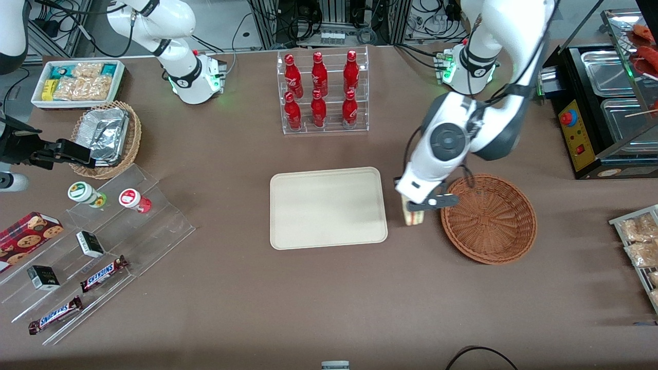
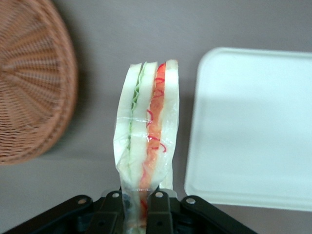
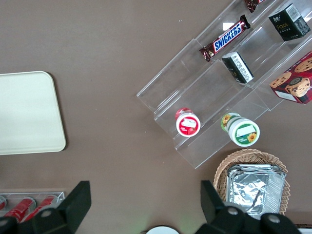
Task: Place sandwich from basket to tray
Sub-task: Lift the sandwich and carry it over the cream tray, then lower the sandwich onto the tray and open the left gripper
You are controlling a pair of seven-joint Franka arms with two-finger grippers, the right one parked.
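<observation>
My gripper [image 1: 415, 204] hangs over the bare table between the basket [image 1: 489, 218] and the tray [image 1: 328, 206], shut on the sandwich [image 1: 410, 217]. The wrist view shows the sandwich [image 2: 148, 126] wrapped in clear film, its red and green layered edge facing the camera, pinched at one end between the black fingers [image 2: 163, 212]. Beside it are the reddish-brown woven basket [image 2: 34, 83] and the cream tray [image 2: 253, 126], both with nothing in them. The tray [image 3: 27, 114] also shows in the right wrist view.
A clear rack of red bottles [image 1: 322, 92] stands farther from the front camera than the tray. Toward the parked arm's end are a tan basket with foil containers [image 1: 105, 134], a white bin of snacks [image 1: 78, 82] and a clear stepped stand with candy bars [image 1: 100, 241]. A black food warmer [image 1: 606, 108] stands at the working arm's end.
</observation>
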